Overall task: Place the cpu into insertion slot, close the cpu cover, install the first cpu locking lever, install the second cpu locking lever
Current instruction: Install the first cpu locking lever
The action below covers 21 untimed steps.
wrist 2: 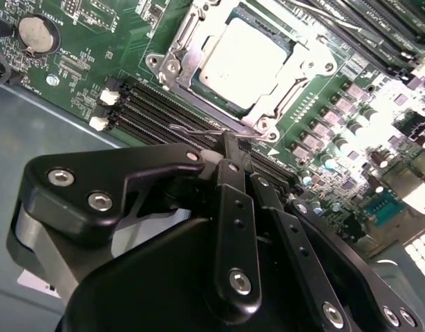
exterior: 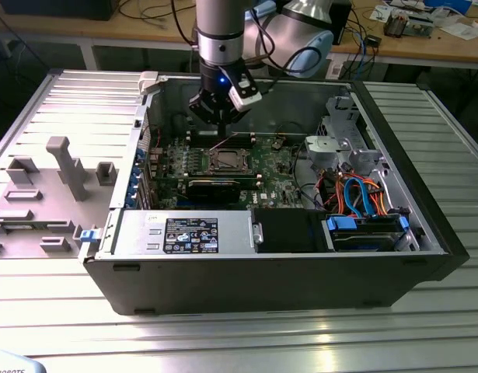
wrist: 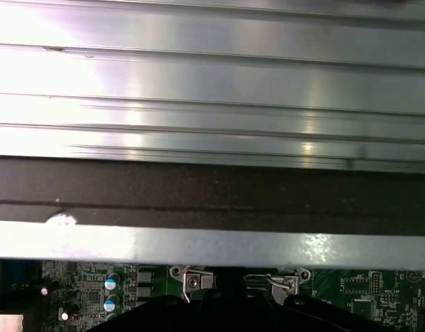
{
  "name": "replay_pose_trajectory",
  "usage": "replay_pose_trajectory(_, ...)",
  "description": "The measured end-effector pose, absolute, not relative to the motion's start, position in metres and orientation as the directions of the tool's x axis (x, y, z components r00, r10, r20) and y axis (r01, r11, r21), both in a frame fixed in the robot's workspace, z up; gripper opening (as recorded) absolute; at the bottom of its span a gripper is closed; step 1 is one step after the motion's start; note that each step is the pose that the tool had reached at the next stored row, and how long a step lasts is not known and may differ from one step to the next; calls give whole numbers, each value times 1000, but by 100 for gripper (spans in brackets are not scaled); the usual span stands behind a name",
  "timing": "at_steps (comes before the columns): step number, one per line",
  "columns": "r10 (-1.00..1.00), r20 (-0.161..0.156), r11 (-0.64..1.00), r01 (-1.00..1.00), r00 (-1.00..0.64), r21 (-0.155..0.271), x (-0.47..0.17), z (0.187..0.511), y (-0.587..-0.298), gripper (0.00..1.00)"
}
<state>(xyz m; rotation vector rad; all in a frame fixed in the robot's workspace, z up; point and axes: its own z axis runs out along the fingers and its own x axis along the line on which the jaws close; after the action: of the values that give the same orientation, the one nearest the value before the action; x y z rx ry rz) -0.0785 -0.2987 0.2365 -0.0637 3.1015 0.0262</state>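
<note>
The cpu (wrist 2: 247, 55) lies flat in the insertion slot (exterior: 225, 162) on the green motherboard, its silver-grey top showing through the square opening of the cpu cover (wrist 2: 305, 69), which is down over it. A thin wire locking lever (wrist 2: 191, 129) runs along the slot's near edge. My gripper (wrist 2: 229, 145) is shut, its black fingertips pressed together right at that wire, though whether they clamp it is hidden. In the exterior view the gripper (exterior: 221, 128) hangs just behind the slot, inside the open computer case. Another thin wire lever (wrist 2: 323, 17) lies along the slot's far side.
Long black memory slots (wrist 2: 157, 104) run beside the socket. A black card (exterior: 215, 186) sits in front of it. Drive cages and orange and blue cables (exterior: 355, 194) crowd the exterior view's right. The case wall (wrist: 212, 187) stands close behind the gripper.
</note>
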Motion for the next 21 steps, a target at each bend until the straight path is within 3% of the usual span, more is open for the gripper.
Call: replay_pose_trajectory(21,-41,-40,999,-42,-998,16,-62,227,-294,11)
